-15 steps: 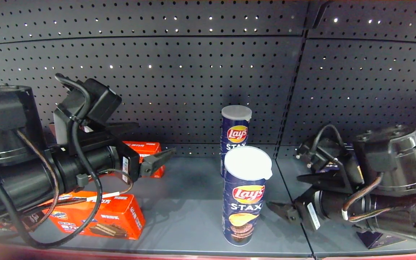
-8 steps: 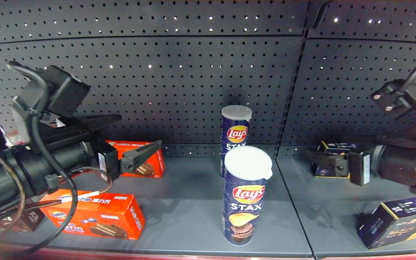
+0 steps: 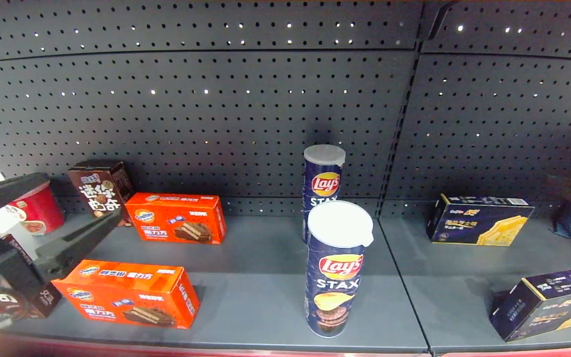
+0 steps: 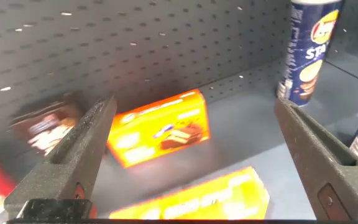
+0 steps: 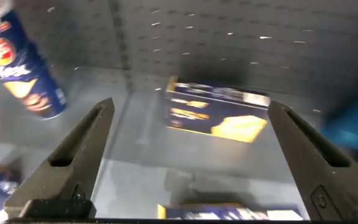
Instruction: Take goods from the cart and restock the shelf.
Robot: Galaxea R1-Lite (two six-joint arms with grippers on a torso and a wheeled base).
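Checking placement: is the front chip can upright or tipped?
Upright: the front chip can stands on its base on the shelf, lid on top.

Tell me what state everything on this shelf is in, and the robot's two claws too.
Front can, upright, lid on.
Back can, upright, lid on.
Front orange box, lying lengthwise, shut.
Back orange box, lying lengthwise, shut.
Brown box, upright, shut.
Red cup, upright.
Back blue box, lying lengthwise, shut.
Front blue box, lying lengthwise, shut.
Left gripper, open, empty.
Right gripper, open, empty.
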